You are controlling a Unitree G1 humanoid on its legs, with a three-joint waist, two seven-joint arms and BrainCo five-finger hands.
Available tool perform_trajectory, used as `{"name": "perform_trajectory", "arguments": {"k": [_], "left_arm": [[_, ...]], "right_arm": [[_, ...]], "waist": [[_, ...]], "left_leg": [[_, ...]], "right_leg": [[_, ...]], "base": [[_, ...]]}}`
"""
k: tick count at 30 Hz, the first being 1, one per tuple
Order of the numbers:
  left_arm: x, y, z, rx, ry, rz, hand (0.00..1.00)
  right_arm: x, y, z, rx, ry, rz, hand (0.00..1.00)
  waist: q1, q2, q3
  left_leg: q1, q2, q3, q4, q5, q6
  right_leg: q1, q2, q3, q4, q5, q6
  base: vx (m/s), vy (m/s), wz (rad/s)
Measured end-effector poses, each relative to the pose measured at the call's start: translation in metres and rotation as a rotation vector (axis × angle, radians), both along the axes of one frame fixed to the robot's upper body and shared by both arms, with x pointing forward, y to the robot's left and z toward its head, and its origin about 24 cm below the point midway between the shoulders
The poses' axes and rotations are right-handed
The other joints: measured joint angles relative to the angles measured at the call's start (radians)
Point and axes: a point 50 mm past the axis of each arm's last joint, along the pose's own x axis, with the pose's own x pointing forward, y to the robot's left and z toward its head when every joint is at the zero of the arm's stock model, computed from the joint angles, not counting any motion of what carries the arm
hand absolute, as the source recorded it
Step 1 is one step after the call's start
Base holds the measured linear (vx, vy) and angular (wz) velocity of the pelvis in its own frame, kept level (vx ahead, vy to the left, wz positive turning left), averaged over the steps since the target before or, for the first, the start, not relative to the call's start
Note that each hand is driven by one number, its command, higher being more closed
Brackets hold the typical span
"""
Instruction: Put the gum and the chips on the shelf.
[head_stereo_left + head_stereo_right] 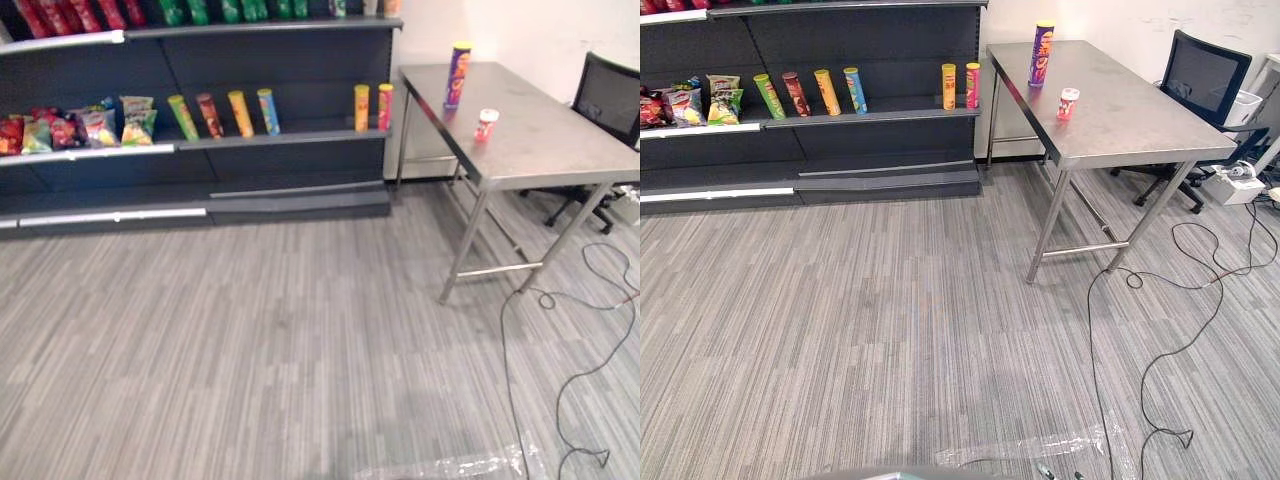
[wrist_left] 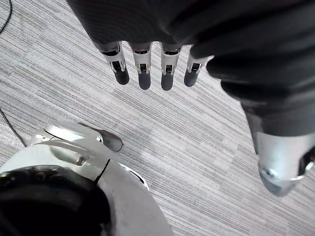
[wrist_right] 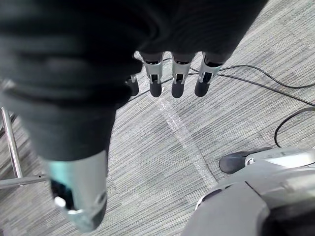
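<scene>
Two items, neither shelved yet. We see chips can (image 1: 458, 75) upright and gum tub (image 1: 486, 125) near it, both on table (image 1: 545, 150), well apart from shelf (image 1: 280, 140). We see left hand (image 2: 144, 73) and right hand (image 3: 178, 81) over floor (image 1: 250, 330), fingers straight, empty. We judge everything left: approach, grasp, carry, place. Label print too small to read.

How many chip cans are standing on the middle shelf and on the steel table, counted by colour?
green chip can: 1
dark red chip can: 1
yellow chip cans: 2
blue chip can: 1
pink chip can: 1
purple chip can, on the table: 1
Total: 7
</scene>
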Motion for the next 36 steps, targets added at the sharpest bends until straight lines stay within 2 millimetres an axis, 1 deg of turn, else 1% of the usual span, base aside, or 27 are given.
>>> {"name": "perform_trajectory", "arguments": {"k": [4,8,9,17,25,36], "left_arm": [[0.0044,0.0004,0.0004,-0.003,-0.022,-0.006,0.00],[0.0073,0.0010,0.0012,0.001,-0.058,0.001,0.00],[0.0076,0.0011,0.0012,0.001,-0.061,0.001,0.00],[0.0074,0.0007,0.0012,0.003,-0.057,0.000,0.00],[0.0076,0.0009,0.0012,0.009,-0.049,0.004,0.00],[0.0080,0.0012,0.0013,0.011,-0.045,0.003,0.00]], "right_arm": [[0.0050,0.0006,0.0000,0.014,-0.017,-0.008,0.00],[0.0085,0.0022,0.0000,0.051,-0.044,-0.019,0.00],[0.0084,0.0025,0.0000,0.059,-0.049,-0.027,0.00],[0.0084,0.0035,-0.0001,0.106,-0.076,-0.056,0.00],[0.0085,0.0051,-0.0008,0.162,-0.084,-0.046,0.00],[0.0106,0.0059,-0.0004,0.185,-0.100,-0.030,0.00]], "waist": [[0.001,-0.002,0.022],[0.002,0.000,0.031],[0.003,-0.004,0.034],[0.002,-0.006,0.037],[0.003,-0.005,0.037],[0.003,-0.006,0.037]], "left_leg": [[0.013,-0.001,0.001,-0.003,-0.001,-0.002],[0.013,0.000,0.001,-0.004,-0.002,-0.002],[0.013,0.000,0.001,-0.004,-0.002,-0.002],[0.014,0.000,0.002,-0.008,0.001,0.000],[0.014,-0.001,0.001,-0.018,0.003,-0.001],[0.015,0.000,0.002,-0.012,0.003,-0.002]], "right_leg": [[0.011,-0.001,-0.005,-0.003,0.000,0.004],[0.010,-0.001,-0.007,-0.003,-0.002,0.008],[0.010,0.000,-0.008,-0.003,-0.002,0.008],[0.009,0.000,-0.008,-0.002,-0.002,0.007],[0.010,0.000,-0.016,-0.009,-0.001,0.007],[0.013,-0.001,-0.016,-0.006,-0.005,0.013]], "base": [[0.00,0.000,0.00],[-0.03,-0.023,0.00],[-0.04,-0.023,0.01],[-0.04,-0.020,0.00],[0.00,-0.009,0.01],[0.00,0.000,0.00]]}}
